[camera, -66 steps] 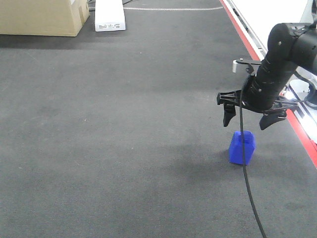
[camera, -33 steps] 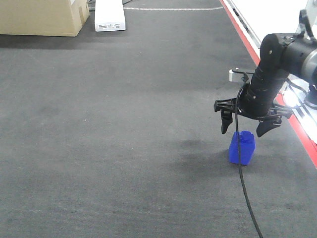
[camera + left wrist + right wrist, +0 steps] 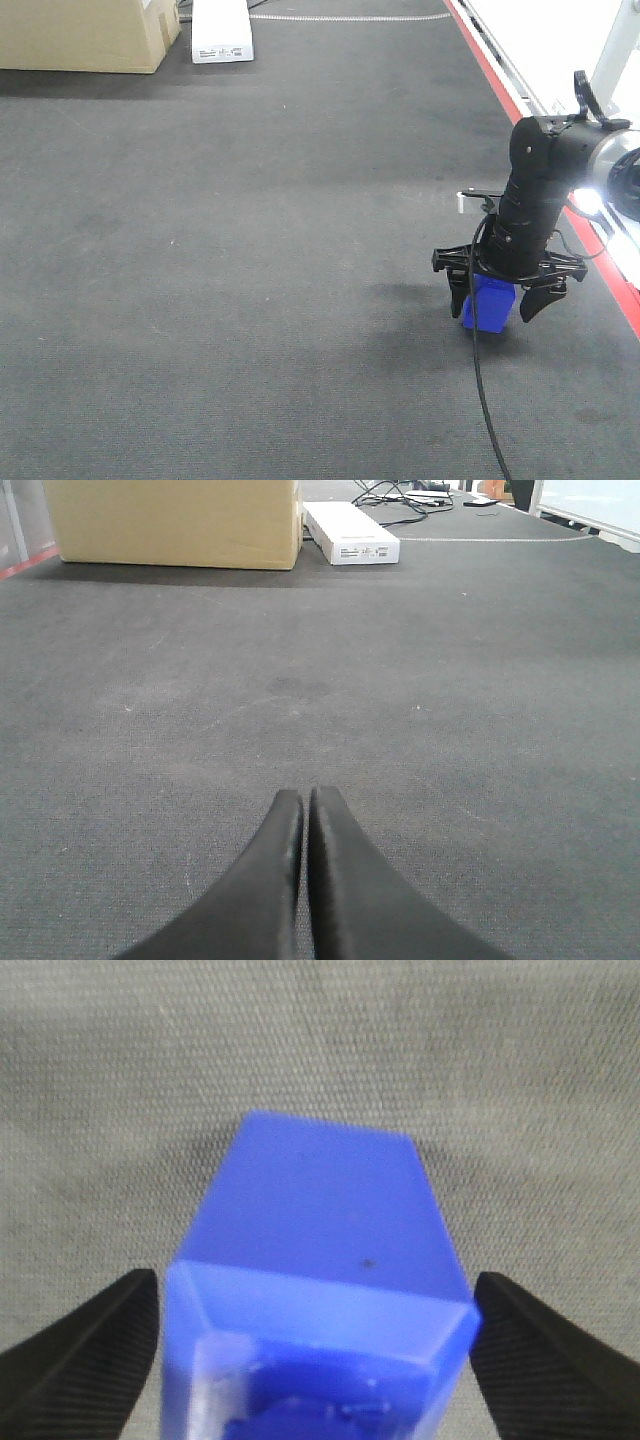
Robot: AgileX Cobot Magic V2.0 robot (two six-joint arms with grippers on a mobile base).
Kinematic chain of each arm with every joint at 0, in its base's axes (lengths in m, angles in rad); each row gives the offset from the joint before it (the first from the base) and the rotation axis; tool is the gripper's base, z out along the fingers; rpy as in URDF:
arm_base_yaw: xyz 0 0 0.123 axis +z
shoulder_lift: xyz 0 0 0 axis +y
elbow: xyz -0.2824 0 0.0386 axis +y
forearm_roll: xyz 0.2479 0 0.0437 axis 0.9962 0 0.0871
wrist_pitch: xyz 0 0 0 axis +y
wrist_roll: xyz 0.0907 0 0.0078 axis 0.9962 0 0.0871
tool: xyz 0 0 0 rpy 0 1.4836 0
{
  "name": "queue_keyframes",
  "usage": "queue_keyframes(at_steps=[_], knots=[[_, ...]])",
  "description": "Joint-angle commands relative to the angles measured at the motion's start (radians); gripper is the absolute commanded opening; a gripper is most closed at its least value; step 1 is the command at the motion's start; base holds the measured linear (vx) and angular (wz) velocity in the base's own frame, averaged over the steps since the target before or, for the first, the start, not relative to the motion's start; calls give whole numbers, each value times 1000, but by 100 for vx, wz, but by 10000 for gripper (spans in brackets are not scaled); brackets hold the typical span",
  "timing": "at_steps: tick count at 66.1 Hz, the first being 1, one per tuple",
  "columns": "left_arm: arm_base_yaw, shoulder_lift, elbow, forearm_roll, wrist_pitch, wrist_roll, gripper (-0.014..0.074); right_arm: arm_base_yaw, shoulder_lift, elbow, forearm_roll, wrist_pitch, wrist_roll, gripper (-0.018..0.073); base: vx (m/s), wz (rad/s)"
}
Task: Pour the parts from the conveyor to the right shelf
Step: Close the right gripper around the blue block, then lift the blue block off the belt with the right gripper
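Observation:
A small bright blue block, one of the parts (image 3: 490,303), stands upright on the dark grey conveyor belt (image 3: 250,250) near its red edge strip (image 3: 490,60). My right gripper (image 3: 493,312) points down over it, open, one finger on each side. In the right wrist view the block (image 3: 320,1220) fills the space between the fingers of the right gripper (image 3: 315,1278), with a thin gap on the left. My left gripper (image 3: 303,795) is shut on nothing, held level well above bare belt. The right shelf is out of view.
A cardboard box (image 3: 80,30) and a flat white box (image 3: 222,30) sit at the far end of the belt. A black cable (image 3: 485,400) hangs from the right arm toward the near edge. Past the red strip lies a white surface (image 3: 560,30).
My right gripper has come down from above and beside the block to straddle it, fingers still apart. The block has not moved.

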Motion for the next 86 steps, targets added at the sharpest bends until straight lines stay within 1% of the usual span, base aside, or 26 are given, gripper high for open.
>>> queue_keyframes(at_steps=[1, 9, 19, 25, 32, 37, 43, 47, 51, 52, 53, 58, 72, 86], knots=[[-5, 13, -19, -8, -71, -8, -6, -2, -52, -23, 2, 10, -9, 591, 0, 0], [-5, 13, -19, -8, -71, -8, -6, -2, -52, -23, 1, -10, -6, 591, 0, 0], [-5, 13, -19, -8, -71, -8, -6, -2, -52, -23, 1, -51, -3, 568, 0, 0], [-5, 13, -19, -8, -71, -8, -6, -2, -52, -23, 1, -62, -1, 538, 0, 0], [-5, 13, -19, -8, -71, -8, -6, -2, -52, -23, -1, -62, -1, 477, 0, 0], [-5, 13, -19, -8, -71, -8, -6, -2, -52, -23, -1, -59, -1, 416, 0, 0], [-5, 13, -19, -8, -71, -8, -6, -2, -52, -23, -6, -58, -1, 300, 0, 0], [-5, 13, -19, -8, -71, -8, -6, -2, -52, -23, -15, -58, -1, 190, 0, 0], [-5, 13, -19, -8, -71, -8, -6, -2, -54, -23, -34, -58, -2, 46, 0, 0], [-5, 13, -19, -8, -71, -8, -6, -2, -55, -23, -35, -58, -2, 32, 0, 0], [-5, 13, -19, -8, -71, -8, -6, -2, -56, -23, -41, -58, -3, -13, 0, 0], [-5, 13, -19, -8, -71, -8, -6, -2, -75, -23, -55, -71, -7, -12, 0, 0], [-5, 13, -19, -8, -71, -8, -6, -2, -208, -22, -84, -189, -10, -9, 0, 0], [-5, 13, -19, -8, -71, -8, -6, -2, -395, -19, -73, -261, -87, -8, 0, 0]])
